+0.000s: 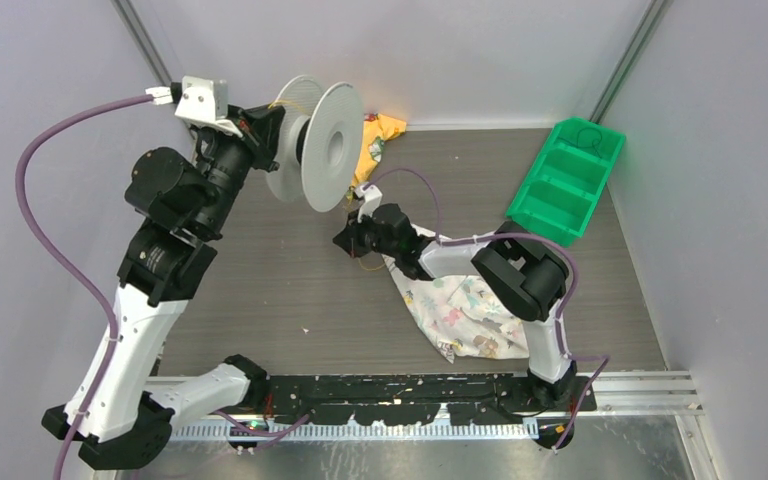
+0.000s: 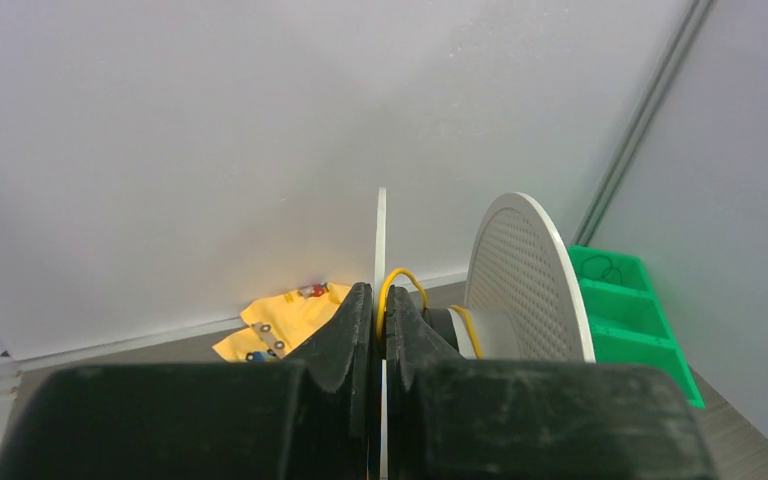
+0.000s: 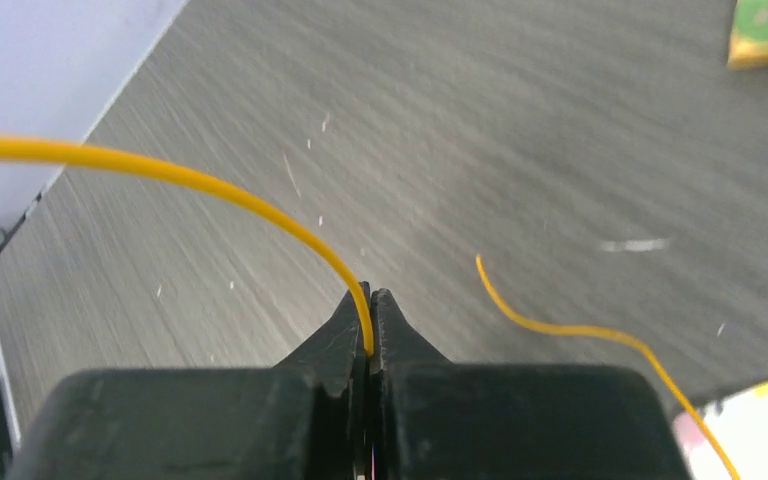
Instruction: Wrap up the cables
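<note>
We are clamping our left gripper (image 2: 380,305) on the thin rim of the white spool (image 2: 525,270), holding it up off the grey table (image 3: 560,120) — our right gripper (image 3: 371,300) is pinching the yellow cable (image 3: 210,185) low over that table, with some cable showing at the spool's hub.

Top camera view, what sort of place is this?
Likely a robot test cell: plain walls box in a small table, two arms bolted at its edge, props like a spool and green bin.
</note>
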Motion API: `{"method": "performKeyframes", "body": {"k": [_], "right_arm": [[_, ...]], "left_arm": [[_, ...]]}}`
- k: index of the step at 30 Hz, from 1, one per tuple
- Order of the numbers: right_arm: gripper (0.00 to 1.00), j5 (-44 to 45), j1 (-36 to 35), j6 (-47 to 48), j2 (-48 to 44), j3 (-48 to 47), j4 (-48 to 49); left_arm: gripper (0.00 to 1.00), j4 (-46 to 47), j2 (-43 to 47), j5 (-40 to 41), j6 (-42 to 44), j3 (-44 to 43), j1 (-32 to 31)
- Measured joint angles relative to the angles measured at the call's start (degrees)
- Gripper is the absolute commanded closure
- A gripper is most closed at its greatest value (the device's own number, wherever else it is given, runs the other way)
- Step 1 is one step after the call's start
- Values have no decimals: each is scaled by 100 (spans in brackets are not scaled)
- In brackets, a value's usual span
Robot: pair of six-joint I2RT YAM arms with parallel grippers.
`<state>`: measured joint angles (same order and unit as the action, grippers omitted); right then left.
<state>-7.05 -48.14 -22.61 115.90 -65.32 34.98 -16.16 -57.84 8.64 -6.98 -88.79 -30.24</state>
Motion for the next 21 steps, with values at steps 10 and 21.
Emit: {"method": "performKeyframes", "body": {"k": [10, 21], "right_arm": [[99, -643, -208, -494, -986, 651, -1379], [99, -232, -1241, 769, -2531, -227, -3322]], "left_arm": [[100, 98, -942, 1832, 39, -2, 9], [100, 55, -1381, 2531, 367, 66, 24]]}}
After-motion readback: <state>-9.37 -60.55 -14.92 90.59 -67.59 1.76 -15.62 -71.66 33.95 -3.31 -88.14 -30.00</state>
